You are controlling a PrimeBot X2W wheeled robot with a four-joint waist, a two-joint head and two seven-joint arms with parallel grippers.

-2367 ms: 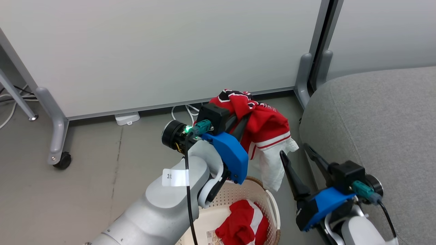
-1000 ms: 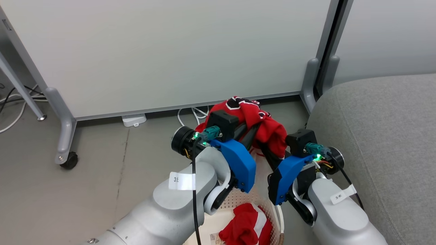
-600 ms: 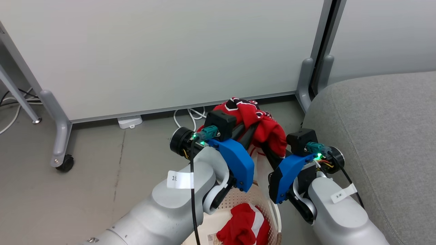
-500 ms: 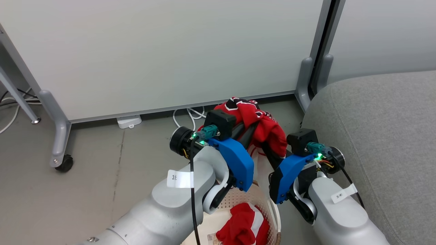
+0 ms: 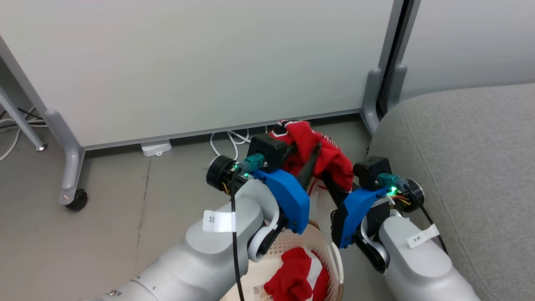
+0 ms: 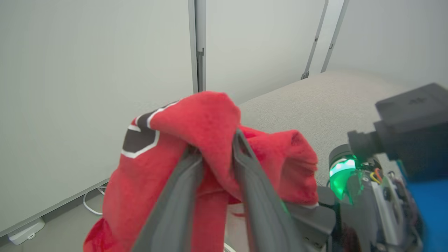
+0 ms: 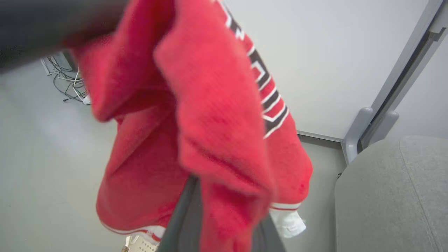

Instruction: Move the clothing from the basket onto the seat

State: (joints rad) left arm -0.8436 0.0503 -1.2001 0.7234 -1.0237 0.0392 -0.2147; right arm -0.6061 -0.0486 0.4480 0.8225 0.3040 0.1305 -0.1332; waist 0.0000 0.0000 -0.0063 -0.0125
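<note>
The red jersey (image 5: 330,156) hangs bunched in the air above the basket (image 5: 334,255), between my two grippers. My left gripper (image 5: 307,145) has its fingers spread, and a fold of the jersey (image 6: 210,115) still lies between and over them. From the right, my right gripper (image 5: 330,184) is shut on the jersey's lower part (image 7: 210,105), its tips buried in the cloth. The red shorts (image 5: 299,276) with a white band lie in the cream basket at the bottom edge. The grey seat (image 5: 468,146) fills the right side, close beside the right arm.
White partition panels stand behind on grey feet, one with a castor (image 5: 77,200). A white power adapter (image 5: 155,147) and loose cables lie on the floor at the panel's base. A grey post (image 5: 372,96) stands at the seat's far left corner.
My right gripper has come in from the seat side and closed on the jersey. In the last half second my left gripper's fingers have spread apart. The camera has shifted slightly.
</note>
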